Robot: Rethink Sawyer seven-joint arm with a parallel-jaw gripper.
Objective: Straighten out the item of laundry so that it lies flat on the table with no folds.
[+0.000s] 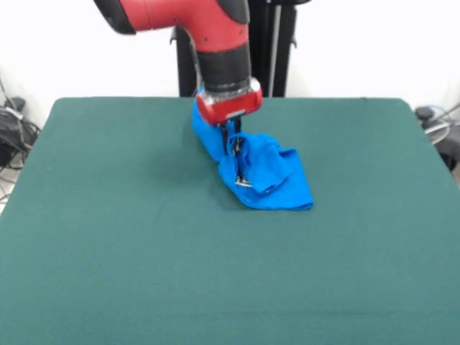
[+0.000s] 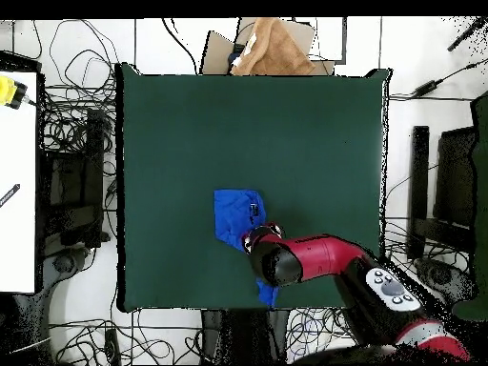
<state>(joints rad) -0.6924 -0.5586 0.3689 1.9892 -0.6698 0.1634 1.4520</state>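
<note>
Shirt [image 1: 267, 176]: bunched on the counter [image 1: 108, 237], long axis running diagonally away from the arm.
Gripper [image 1: 231, 136]: down in the cloth; can't tell how it is set.

gripper [image 1: 233, 136]: fingertips buried in cloth, wrist covers it from overhead, open or closed unclear | item of laundry [image 1: 266, 176]: bunched, print mostly folded inside, near-robot part under the arm [image 2: 315, 259] from overhead | table [image 1: 108, 251]: cut by front view's bottom edge

I see the dark green table [image 1: 108, 237] filling the frame, a crumpled blue T-shirt [image 1: 269, 176] lying just right of centre.
</note>
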